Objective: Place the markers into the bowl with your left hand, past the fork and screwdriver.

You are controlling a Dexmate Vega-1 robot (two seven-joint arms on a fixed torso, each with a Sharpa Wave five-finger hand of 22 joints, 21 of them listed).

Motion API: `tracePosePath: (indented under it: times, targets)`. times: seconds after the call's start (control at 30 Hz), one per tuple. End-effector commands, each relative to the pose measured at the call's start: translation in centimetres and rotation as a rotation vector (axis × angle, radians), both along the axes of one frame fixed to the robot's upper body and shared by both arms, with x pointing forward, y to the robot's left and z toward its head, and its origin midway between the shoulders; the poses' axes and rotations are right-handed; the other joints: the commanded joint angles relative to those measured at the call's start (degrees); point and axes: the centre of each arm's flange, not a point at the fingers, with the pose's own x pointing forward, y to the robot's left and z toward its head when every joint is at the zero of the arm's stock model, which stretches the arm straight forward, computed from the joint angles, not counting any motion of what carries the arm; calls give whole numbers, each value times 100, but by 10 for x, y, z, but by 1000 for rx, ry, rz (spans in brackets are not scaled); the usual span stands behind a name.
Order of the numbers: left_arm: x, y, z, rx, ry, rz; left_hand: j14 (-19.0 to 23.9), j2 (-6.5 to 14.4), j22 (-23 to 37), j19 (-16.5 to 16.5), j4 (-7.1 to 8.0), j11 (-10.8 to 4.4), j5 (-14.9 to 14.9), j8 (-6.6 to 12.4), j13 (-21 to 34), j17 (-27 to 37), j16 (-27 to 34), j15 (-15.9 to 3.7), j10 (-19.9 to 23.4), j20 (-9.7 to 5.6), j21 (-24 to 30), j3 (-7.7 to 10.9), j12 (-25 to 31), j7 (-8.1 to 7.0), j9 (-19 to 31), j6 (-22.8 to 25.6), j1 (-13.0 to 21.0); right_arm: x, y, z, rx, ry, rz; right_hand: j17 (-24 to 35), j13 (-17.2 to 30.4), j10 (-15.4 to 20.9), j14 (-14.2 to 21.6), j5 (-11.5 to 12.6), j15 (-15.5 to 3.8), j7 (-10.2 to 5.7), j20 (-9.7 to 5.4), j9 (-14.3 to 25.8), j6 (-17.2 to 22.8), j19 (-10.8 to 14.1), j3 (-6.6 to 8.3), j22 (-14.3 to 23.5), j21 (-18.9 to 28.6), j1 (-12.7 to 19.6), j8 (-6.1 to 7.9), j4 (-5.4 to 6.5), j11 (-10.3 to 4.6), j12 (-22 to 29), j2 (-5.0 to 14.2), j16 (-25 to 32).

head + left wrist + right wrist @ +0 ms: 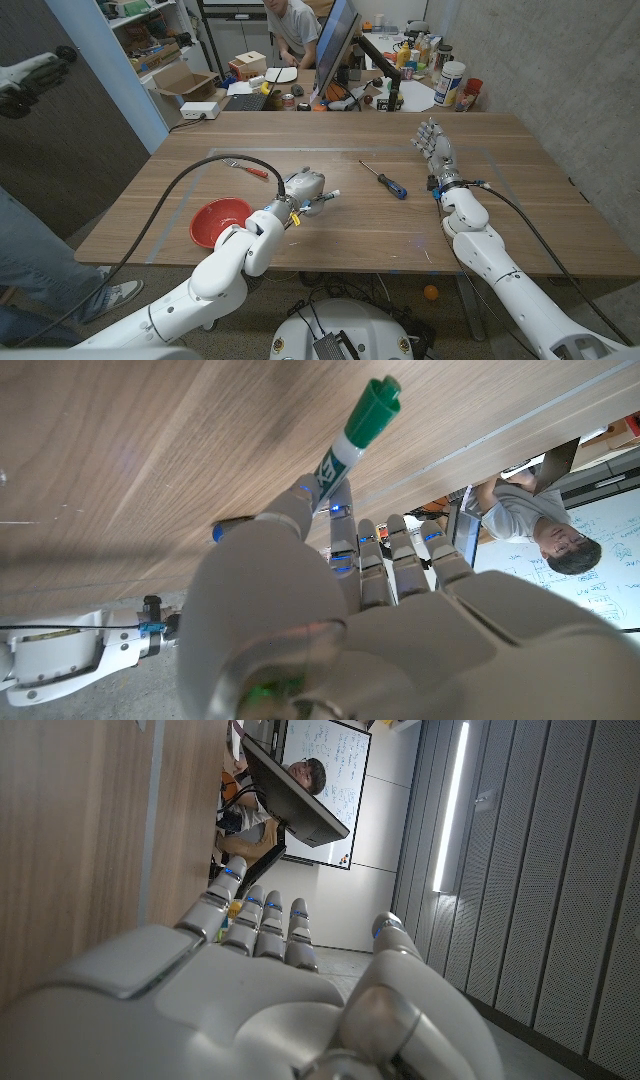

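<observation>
Left hand pinched a green-capped marker over the table near the red bowl, while right hand stood with fingers spread.

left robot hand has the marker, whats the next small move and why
Probably carry it toward the robot's left and a bit nearer, over the red bowl. The left robot hand already grips the green-capped marker, and the bowl sits on the table on that side, so no regrasp seems needed. The screwdriver lies on the other side, out of that path.
</observation>
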Motion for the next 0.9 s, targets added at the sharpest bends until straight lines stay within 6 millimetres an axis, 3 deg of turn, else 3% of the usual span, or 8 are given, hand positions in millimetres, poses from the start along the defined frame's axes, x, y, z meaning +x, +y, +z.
tracePosePath:
  times: [0.03, 0.37, 0.9]
  targets:
    - [-19, 24, 6, -38, 42, -73, -32, 17, 6, -1, -6, 14, 46, -23, 10, -2, -34, 3, -5, 29, -20, -25, -21, -293, 294, 266, 54, -11, 8, 2, -9, -10, -16, 22, 21, 52, 79, 57, -2, -6, 23, 22, 24, 35, -4, 25, -3, -59, 4, 0, 9, 19, 4, 27]
    - [-27, 52, 14, -49, 83, -104, -69, 25, 5, -35, -7, -8, 52, -76, 13, -1, -47, -11, -33, 30, -40, -58, -56, -309, 330, 175, 74, -21, 13, 1, -8, -9, -39, 23, 21, 59, 94, 58, -1, -1, 19, 22, 30, 54, -3, 25, 4, -61, 6, -5, 14, 22, 7, 29]
    - [-39, 79, 14, -74, 119, -84, -93, 38, 6, -82, -10, -15, 66, -134, 18, 0, -47, -4, -75, 32, -61, -90, -99, -318, 374, 87, 110, -26, 14, 0, -17, 11, -56, 27, 21, 69, 143, 59, -17, 2, 9, 23, 43, 98, -2, 25, 17, -65, 10, -10, 17, 23, 12, 44]
